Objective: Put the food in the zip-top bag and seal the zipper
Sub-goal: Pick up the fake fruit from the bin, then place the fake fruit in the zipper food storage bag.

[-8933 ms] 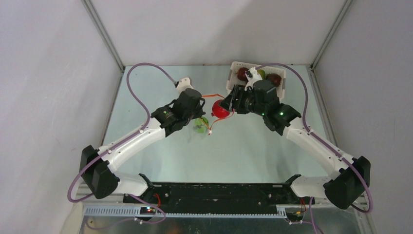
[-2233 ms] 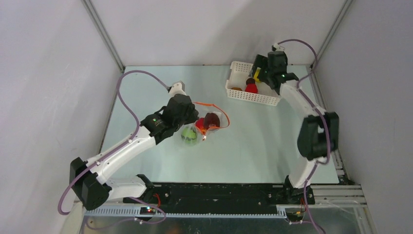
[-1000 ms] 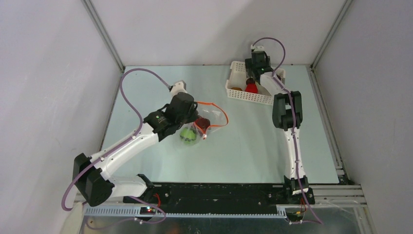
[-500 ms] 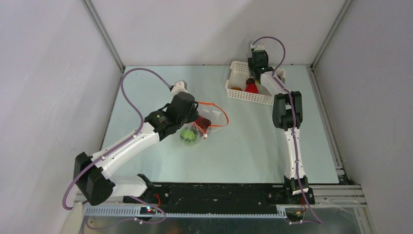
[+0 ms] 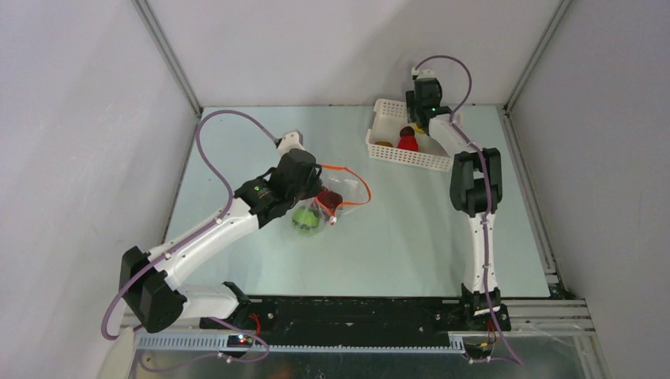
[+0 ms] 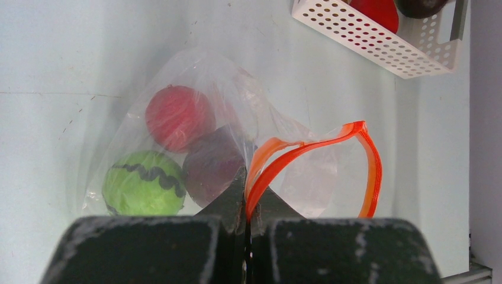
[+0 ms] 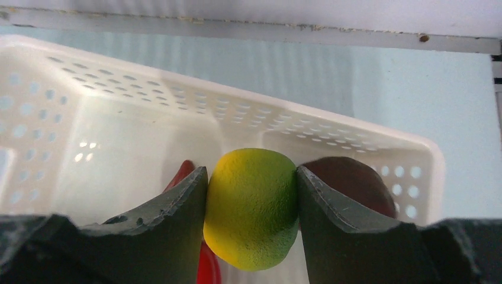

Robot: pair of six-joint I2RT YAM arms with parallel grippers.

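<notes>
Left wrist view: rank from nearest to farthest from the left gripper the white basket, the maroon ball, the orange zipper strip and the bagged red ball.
1. orange zipper strip, pinched in the left gripper.
2. maroon ball, just beyond, leftward.
3. red ball, farther, upper left.
4. white basket, top right.

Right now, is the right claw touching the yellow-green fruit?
Touching. The right wrist view shows the right claw with its fingers pressed flush against both sides of the yellow-green fruit, with no gap, over the white basket.
</notes>
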